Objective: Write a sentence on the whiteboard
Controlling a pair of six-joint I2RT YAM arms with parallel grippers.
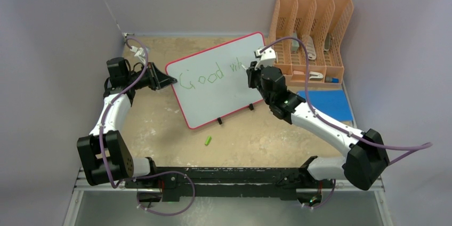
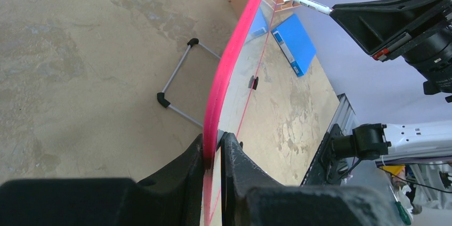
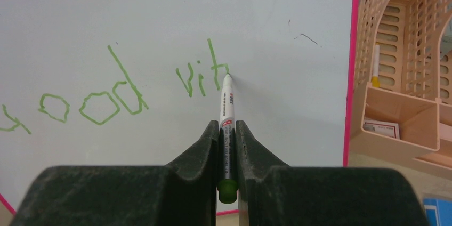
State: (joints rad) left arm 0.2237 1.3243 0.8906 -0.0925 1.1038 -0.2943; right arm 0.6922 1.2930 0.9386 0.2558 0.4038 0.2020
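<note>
the left gripper [image 2: 213,143] is closed on the left rim of the whiteboard [image 1: 224,101], one finger on each face. judged purpose: it braces the propped board so that pen pressure does not shift it. a wire stand [image 2: 176,70] supports the board from behind. the board sits mid-table, between the two arms. the sentence [image 3: 106,98] runs in green across its upper part: "good", then "v", "i" and a partly formed letter. the right gripper [image 3: 227,127] clamps the marker [image 3: 227,101] along its barrel, with the tip touching the board at the last stroke. judged: writing is under way and most words are yet to come. a small green piece [image 1: 208,140], probably the cap, lies on the table [image 1: 256,135] near the board. the "g" is partly cut off in the right wrist view. the contents of the organiser [image 1: 312,29], far right, are too small to identify.
</note>
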